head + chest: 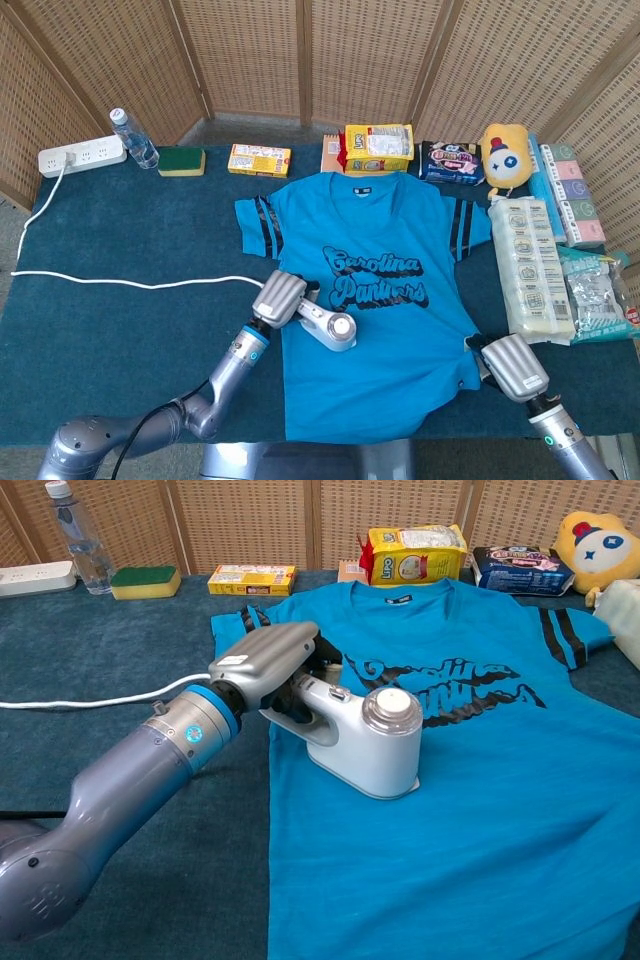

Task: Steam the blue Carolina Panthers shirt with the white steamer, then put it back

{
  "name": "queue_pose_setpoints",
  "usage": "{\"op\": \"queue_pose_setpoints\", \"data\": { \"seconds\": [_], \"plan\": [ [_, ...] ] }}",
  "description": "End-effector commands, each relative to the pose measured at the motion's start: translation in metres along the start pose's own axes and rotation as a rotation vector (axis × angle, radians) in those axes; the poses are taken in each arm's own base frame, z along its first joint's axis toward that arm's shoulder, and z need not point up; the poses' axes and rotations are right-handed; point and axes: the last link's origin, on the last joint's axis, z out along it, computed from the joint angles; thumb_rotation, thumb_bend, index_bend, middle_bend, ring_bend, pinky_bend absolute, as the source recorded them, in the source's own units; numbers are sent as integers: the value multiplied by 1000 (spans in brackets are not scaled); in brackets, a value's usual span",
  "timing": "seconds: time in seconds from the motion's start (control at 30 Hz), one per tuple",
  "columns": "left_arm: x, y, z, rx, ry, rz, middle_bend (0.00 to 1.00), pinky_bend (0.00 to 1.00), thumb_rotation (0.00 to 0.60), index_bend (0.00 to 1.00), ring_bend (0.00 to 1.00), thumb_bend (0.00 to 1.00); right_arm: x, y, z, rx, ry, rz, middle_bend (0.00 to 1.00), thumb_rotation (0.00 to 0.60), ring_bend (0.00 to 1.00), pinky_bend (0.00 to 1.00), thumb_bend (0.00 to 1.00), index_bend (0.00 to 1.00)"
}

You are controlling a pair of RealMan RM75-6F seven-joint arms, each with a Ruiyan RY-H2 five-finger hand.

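Nearest me, the right hand (513, 366) rested at the shirt's lower right hem, by the table's front edge; only the head view caught it, back plate up and fingers hidden, so I could not tell whether it was clenched or loose. The left hand (268, 663) was wrapped around the handle of the white steamer (365, 736), which sat flat on the blue Carolina Panthers shirt (480, 780), on its left side just below the black lettering. The chest view showed the steamer's round clear cap and the blue ring at the wrist; the head view showed instead the white cord (130, 282) running left across the dark blue table cover (110, 330) to the power strip (82, 156) at the far left corner. Beyond the shirt's collar stood a row along the back: a water bottle (133, 138), a green sponge (182, 160), a yellow box (259, 159), a yellow snack bag (379, 147), a dark packet (452, 161) and a yellow plush toy (503, 155).
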Motion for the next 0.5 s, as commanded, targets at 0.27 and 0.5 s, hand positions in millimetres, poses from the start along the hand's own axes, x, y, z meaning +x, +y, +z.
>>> {"op": "queue_pose_setpoints", "data": {
  "seconds": [0.27,0.5],
  "plan": [
    [0,-7,19,59,22,5,756,743,600,677,676,409,2,3,0,-8,6,-2,570,600,657,798,595,567],
    [10,-8,36,74,45,25,756,743,600,678,676,407,2,5,-2,-19,6,-3,570,600,657,799,595,566]
  ]
}}
